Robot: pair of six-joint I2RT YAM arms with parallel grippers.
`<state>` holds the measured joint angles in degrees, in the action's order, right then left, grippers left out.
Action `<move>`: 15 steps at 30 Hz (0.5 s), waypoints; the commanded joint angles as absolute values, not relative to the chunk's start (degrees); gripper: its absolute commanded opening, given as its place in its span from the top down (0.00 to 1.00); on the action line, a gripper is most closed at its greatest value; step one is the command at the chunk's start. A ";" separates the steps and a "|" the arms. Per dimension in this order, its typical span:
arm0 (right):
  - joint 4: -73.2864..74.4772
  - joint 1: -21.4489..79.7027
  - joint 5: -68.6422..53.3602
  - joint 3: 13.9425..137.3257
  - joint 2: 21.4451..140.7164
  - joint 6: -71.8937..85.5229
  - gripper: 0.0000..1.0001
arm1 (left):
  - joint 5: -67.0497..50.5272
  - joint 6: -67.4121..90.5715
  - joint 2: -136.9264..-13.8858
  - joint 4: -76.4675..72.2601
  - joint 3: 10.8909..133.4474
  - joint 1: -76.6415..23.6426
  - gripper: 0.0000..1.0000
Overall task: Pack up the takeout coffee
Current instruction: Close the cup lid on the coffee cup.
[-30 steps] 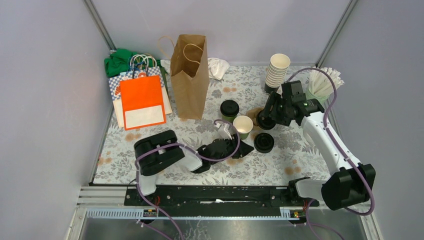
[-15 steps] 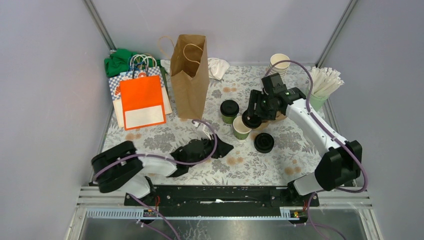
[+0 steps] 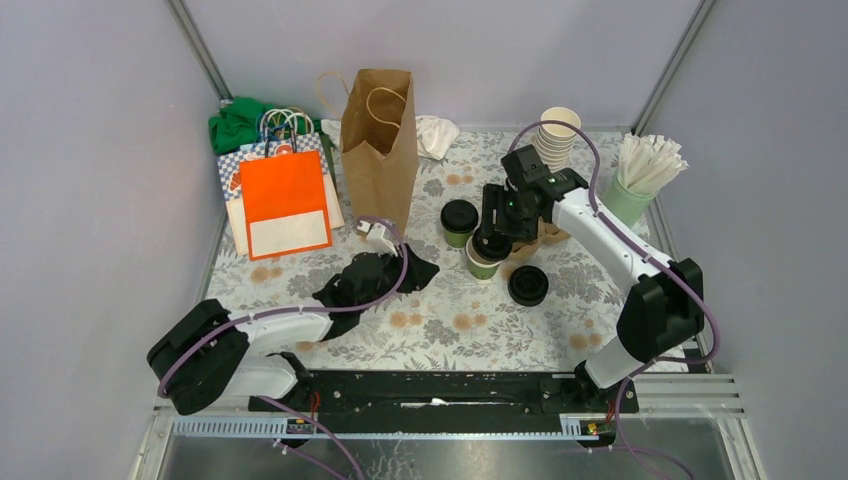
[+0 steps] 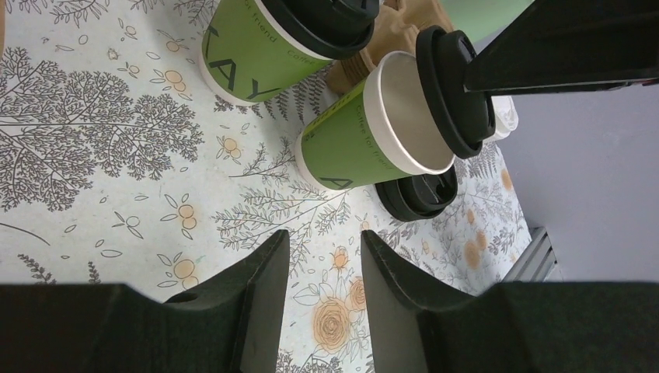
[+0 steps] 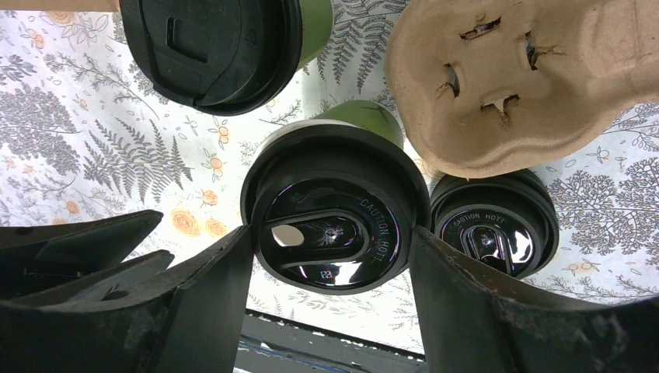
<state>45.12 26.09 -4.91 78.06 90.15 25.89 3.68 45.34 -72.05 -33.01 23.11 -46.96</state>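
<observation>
Black lid [image 4: 455, 89] pinched in right gripper [image 5: 332, 249], tilted over mouth of open green cup [image 4: 353, 140], left gripper [image 4: 322, 241] empty, jaws apart, low over floral table [image 4: 93, 140]

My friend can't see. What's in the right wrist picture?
The right pincer grips a black lid by its edges, with a green cup just behind it. Around them are a lidded cup, a brown cardboard tray and a spare lid on the flowery table.
</observation>
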 commanded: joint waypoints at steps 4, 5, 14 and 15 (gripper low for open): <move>47.89 28.68 -1.13 82.67 93.14 24.75 0.38 | 0.28 42.14 -71.69 -31.21 26.68 -44.60 0.56; 48.35 29.06 -0.47 83.03 93.47 24.64 0.39 | 0.27 41.98 -72.02 -31.04 26.92 -44.38 0.56; 50.11 30.99 2.62 83.42 94.25 24.20 0.38 | -2.52 41.27 -76.42 -32.12 29.84 -43.37 0.55; 50.10 31.04 2.70 83.41 94.42 24.21 0.38 | -2.89 41.18 -77.11 -32.23 30.33 -43.26 0.55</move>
